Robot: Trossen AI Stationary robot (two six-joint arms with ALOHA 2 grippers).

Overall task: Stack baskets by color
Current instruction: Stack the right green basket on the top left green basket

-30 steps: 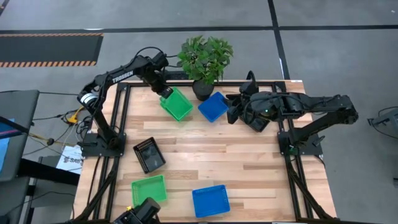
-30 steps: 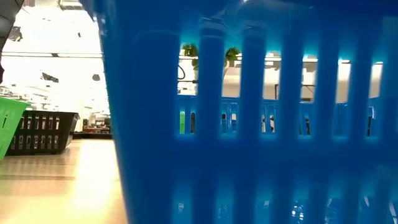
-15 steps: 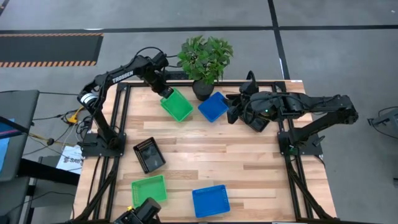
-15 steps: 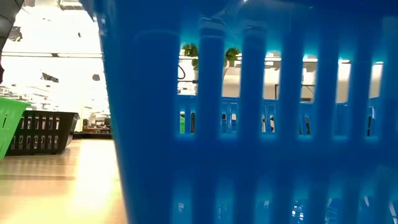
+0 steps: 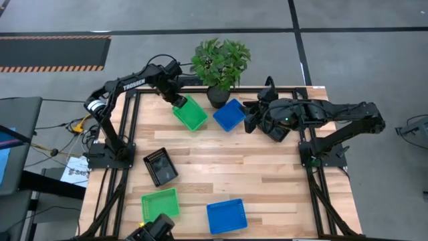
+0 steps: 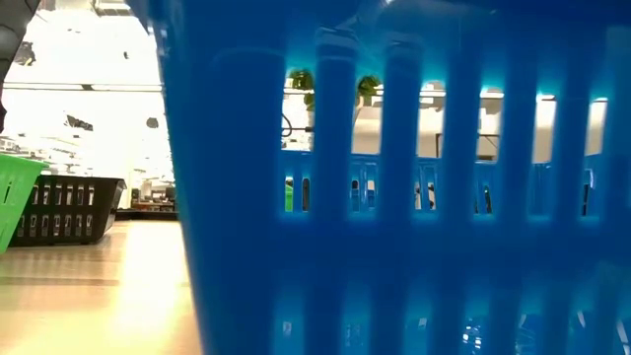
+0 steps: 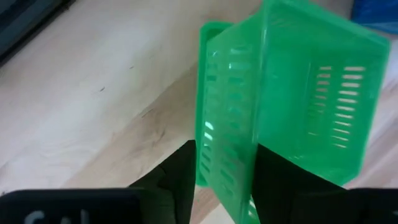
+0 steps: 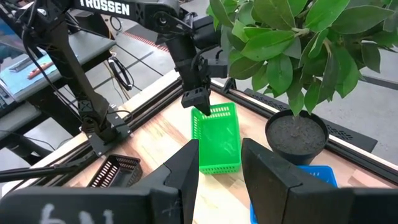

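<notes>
The left gripper (image 5: 178,100), fingers parted astride the far wall of a green basket (image 5: 190,112) on the bench (image 5: 267,167), could drag it askew; the idle right gripper (image 5: 251,117), open, hovers beside a blue basket (image 5: 229,115).

baskets showing: green stacks 2 (image 5: 190,112) (image 5: 160,203) | blue stacks 2 (image 5: 229,115) (image 5: 226,215) | black 2 (image 5: 160,166) | plant sitting far: 1 (image 5: 221,63)

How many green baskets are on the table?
2 visible. One green basket sits at the far edge beside the plant, at the left claw; another lies near the front-left corner. More may be stacked or hidden.
</notes>
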